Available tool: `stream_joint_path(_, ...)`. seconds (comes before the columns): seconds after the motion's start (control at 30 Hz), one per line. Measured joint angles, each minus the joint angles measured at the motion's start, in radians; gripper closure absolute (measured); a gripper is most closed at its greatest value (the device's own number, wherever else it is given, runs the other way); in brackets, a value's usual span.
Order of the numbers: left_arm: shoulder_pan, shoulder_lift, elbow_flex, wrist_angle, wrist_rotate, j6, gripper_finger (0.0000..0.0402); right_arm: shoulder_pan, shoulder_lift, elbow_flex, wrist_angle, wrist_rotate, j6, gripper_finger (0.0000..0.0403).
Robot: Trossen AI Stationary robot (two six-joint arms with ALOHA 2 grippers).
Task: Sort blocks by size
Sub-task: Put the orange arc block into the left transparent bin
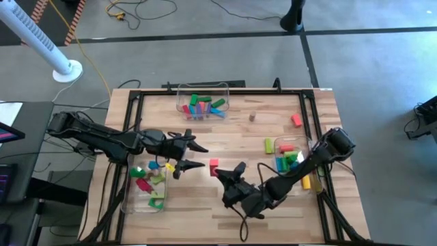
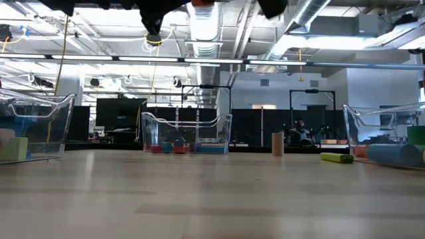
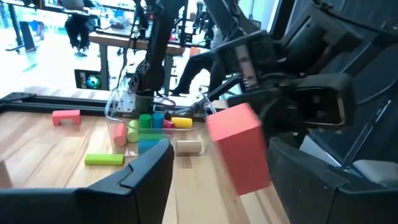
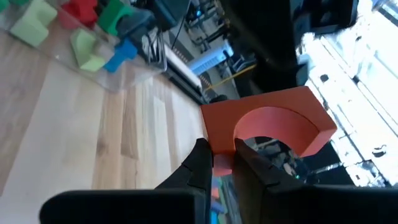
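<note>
Though half hidden, red arch (image 4: 267, 121) in right pincer (image 4: 225, 163), far leg in plain view.

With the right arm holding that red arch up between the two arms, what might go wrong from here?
1. The right gripper pinches the red arch block by one leg only, so it might twist or slip out.
2. The left gripper is open and close to the arch; a handover attempt might bump the two arms.
3. If dropped, the arch may land on bare table rather than in the left bin.
</note>
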Motion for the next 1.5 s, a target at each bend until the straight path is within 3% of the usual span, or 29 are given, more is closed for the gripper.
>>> stream_joint_path(0.27,0.007,0.0,0.0,0.006,0.026,-0.036,0.0139,0.007,0.0,0.0,0.146,0.0,-0.155,0.0336)
stream_joint_path(0.63,0.007,0.001,0.0,0.04,0.076,-0.066,0.0138,-0.029,0.0,0.0,0.173,-0.025,-0.174,0.0336)
stream_joint_path(0.97,0.009,0.161,0.0,0.249,0.144,-0.124,0.0138,-0.042,0.0,0.0,0.174,-0.035,-0.174,0.0336)
stream_joint_path(1.17,0.018,0.176,0.0,0.313,0.148,-0.156,0.014,-0.04,0.0,0.0,0.151,-0.033,-0.171,0.0336)
stream_joint_path(1.3,0.018,0.176,0.0,0.312,0.131,-0.167,0.016,-0.041,0.001,0.0,0.144,-0.03,-0.17,0.0336)
stream_joint_path(1.5,0.018,0.176,0.0,0.285,0.108,-0.158,0.0224,-0.049,0.001,0.0,0.145,-0.015,-0.169,0.0336)
